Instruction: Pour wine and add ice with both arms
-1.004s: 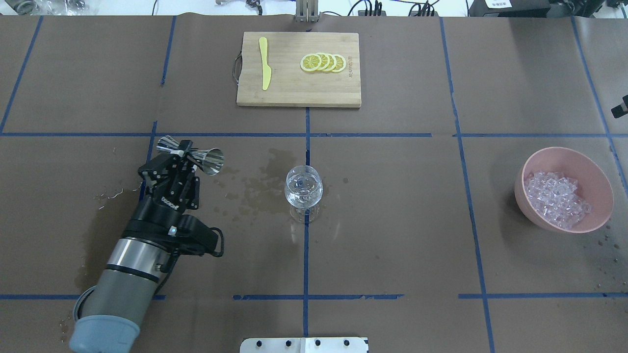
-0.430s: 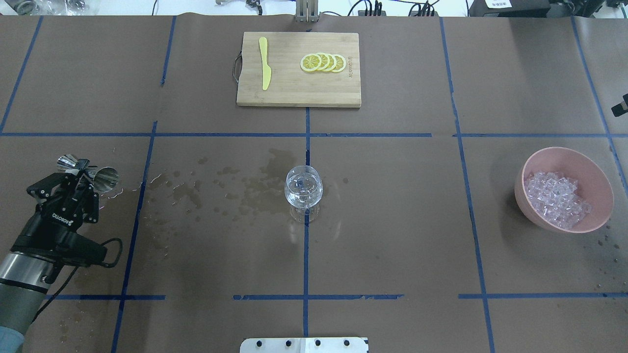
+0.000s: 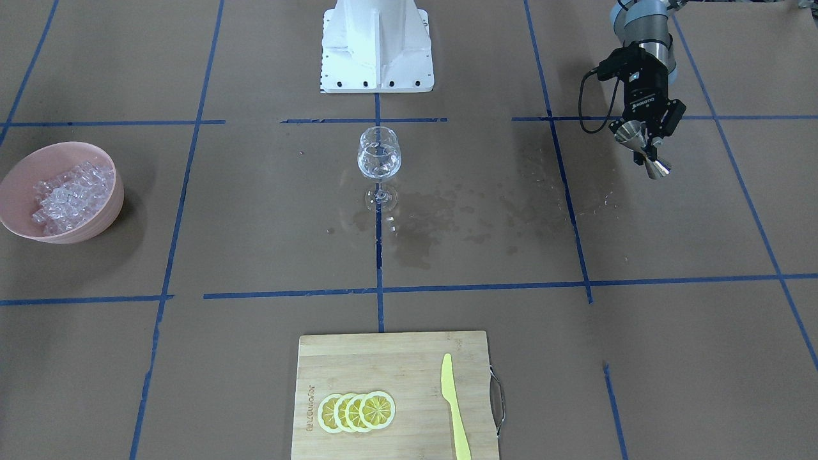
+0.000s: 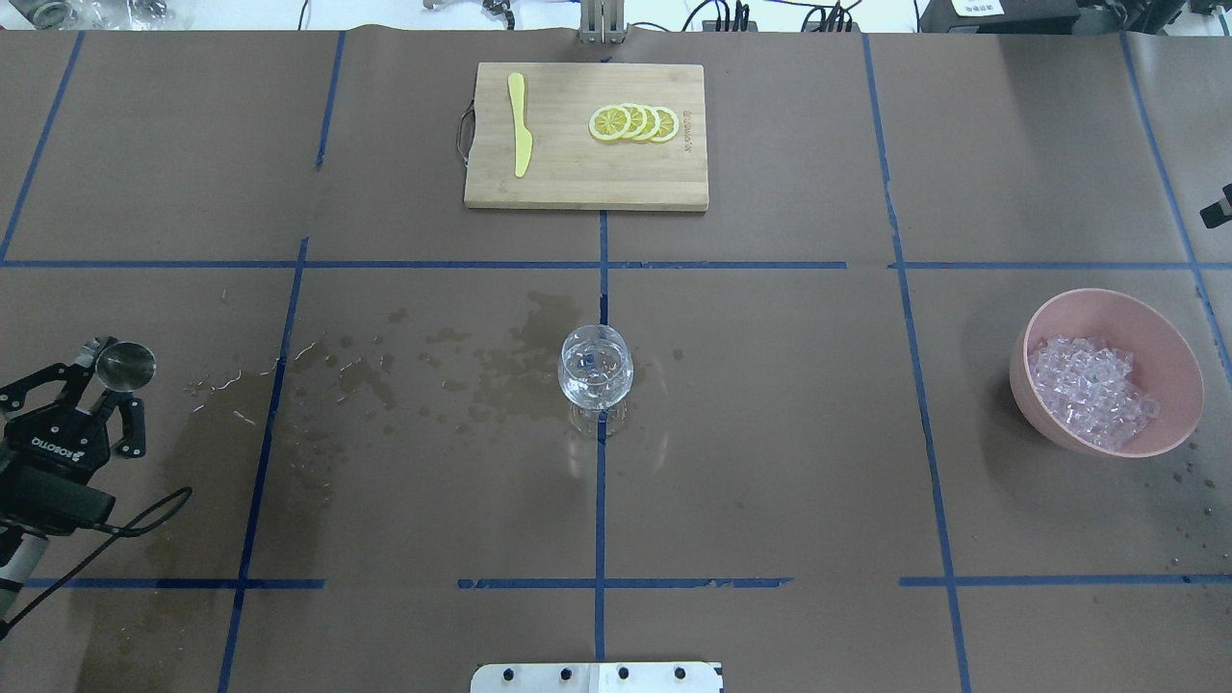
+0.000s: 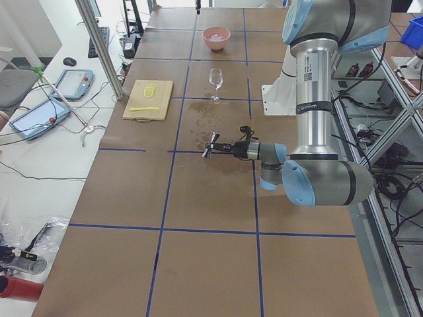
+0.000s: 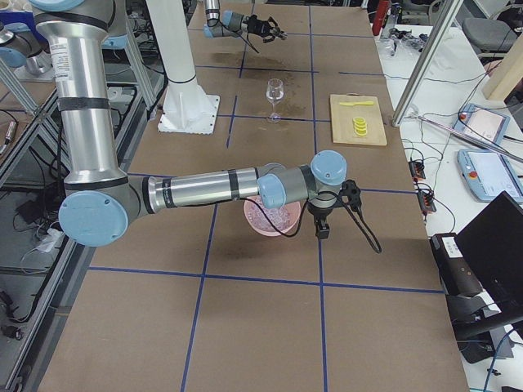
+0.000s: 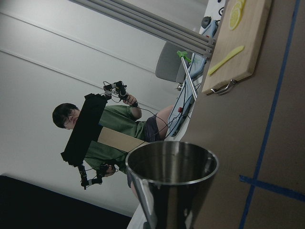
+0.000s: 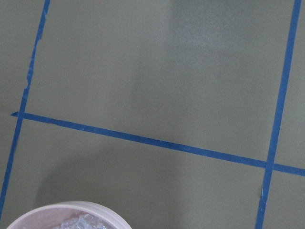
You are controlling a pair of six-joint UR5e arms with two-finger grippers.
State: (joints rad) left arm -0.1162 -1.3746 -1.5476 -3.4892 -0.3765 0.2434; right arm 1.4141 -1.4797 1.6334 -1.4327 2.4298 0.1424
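- Opens onto a lab room: metal frame posts, cables, and a seated person (image 7: 109,133) beyond the far edge.
- Carries everything on a brown-papered bench (image 4: 770,433) gridded with blue tape. Shows wet patches (image 4: 500,371) left of centre, which may let a set-down base slide.
- Hangs the right gripper (image 6: 321,222) near the pink bowl (image 4: 1018,371) at right; its jaws stand wide open.
- Clamps the left gripper (image 3: 644,145) jaws narrow on a steel jigger (image 7: 171,176) at far left, well apart from the glass. Could tip it if released before its base sits flat.
- Finds the ice (image 4: 1092,390) heaped in the bowl; could scatter slick cubes in transfer.
- Holds the wine (image 3: 379,167) low in the stemmed glass (image 4: 596,371) at centre; could topple it with one careless bump.
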